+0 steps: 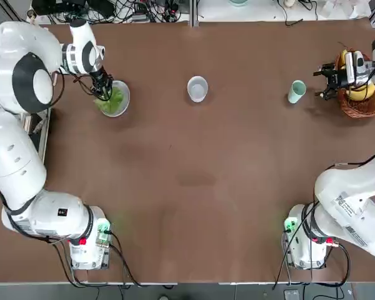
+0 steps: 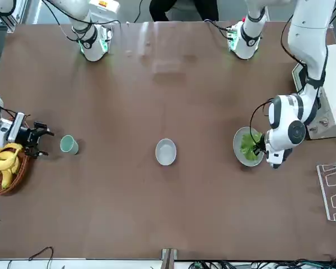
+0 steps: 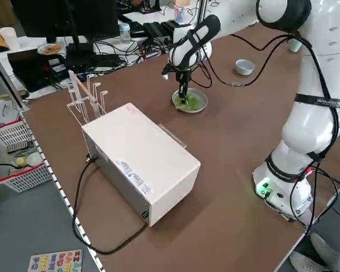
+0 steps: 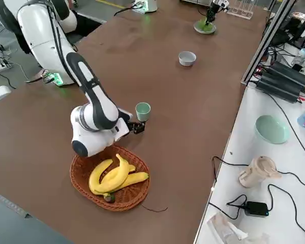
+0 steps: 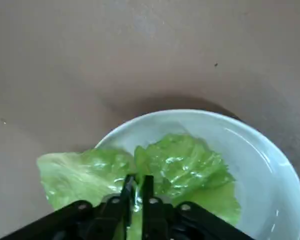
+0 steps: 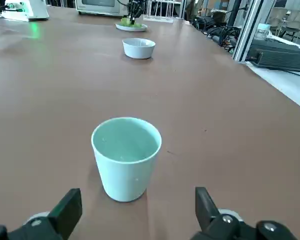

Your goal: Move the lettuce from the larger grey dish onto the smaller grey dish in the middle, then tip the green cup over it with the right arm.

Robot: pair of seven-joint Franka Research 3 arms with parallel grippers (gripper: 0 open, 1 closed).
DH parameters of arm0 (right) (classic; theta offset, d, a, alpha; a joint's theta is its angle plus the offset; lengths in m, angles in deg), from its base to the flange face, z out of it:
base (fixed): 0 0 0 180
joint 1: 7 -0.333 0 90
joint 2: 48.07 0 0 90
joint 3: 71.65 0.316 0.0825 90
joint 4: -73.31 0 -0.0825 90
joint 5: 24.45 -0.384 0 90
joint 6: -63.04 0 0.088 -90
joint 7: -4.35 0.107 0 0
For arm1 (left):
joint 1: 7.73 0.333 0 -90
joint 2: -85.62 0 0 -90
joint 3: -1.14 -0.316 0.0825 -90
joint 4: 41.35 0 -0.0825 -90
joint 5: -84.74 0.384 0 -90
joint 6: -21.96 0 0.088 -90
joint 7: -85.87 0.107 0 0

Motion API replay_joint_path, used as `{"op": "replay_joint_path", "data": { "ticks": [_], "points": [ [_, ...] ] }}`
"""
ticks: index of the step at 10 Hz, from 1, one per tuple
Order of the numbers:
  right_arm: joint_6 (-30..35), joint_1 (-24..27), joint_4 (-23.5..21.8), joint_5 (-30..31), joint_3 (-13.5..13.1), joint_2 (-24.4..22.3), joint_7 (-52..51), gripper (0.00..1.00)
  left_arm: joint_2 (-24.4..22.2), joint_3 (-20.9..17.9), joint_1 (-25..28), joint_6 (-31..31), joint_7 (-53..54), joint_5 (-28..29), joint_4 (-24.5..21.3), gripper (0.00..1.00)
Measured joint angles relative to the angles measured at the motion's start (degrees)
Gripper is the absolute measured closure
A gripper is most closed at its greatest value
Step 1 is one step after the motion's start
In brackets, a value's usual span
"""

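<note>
White rounded arms, black cables

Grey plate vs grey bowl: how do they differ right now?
The plate is wider and flatter; the bowl is narrower and deeper. The plate holds the lettuce, with the left gripper shut on a leaf; the bowl is empty. The plate sits at the left arm's side of the table, the bowl mid-table. Both are round and light grey.
</note>
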State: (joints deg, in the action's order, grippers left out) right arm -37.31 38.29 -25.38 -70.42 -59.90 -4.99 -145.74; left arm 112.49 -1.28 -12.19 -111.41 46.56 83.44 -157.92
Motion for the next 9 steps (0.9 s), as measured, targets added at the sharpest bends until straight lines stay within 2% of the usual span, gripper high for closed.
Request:
{"op": "replay_joint_path", "data": {
  "ticks": [3, 4, 6, 8, 9],
  "points": [
    [-1.0, 0.0, 0.7, 0.0, 0.0, 2.7, -0.1, 0.0, -4.1, 0.3, -0.2, 6.1, -1.6, 0.0, 2.2, 0.95],
    [-1.0, 0.1, 0.7, 0.0, 0.0, 3.0, 0.4, 0.0, -6.1, 1.4, -0.6, 10.8, -4.6, 0.0, 5.4, 0.95],
    [-1.0, 0.1, 0.7, 0.0, 0.0, 3.6, 3.0, 0.0, -8.0, 6.3, -2.5, 19.2, -16.0, 0.0, 14.8, 0.95],
    [-1.0, 0.1, 0.6, 0.0, 0.0, 4.1, 3.6, 0.0, -7.6, 12.2, -5.1, 20.8, -28.0, 0.0, 21.5, 0.95],
    [-0.9, 0.0, 0.6, 0.0, 0.1, 4.1, 3.5, 0.0, -6.4, 13.8, -6.9, 20.9, -32.5, 0.0, 23.8, 0.95]
  ]
}}
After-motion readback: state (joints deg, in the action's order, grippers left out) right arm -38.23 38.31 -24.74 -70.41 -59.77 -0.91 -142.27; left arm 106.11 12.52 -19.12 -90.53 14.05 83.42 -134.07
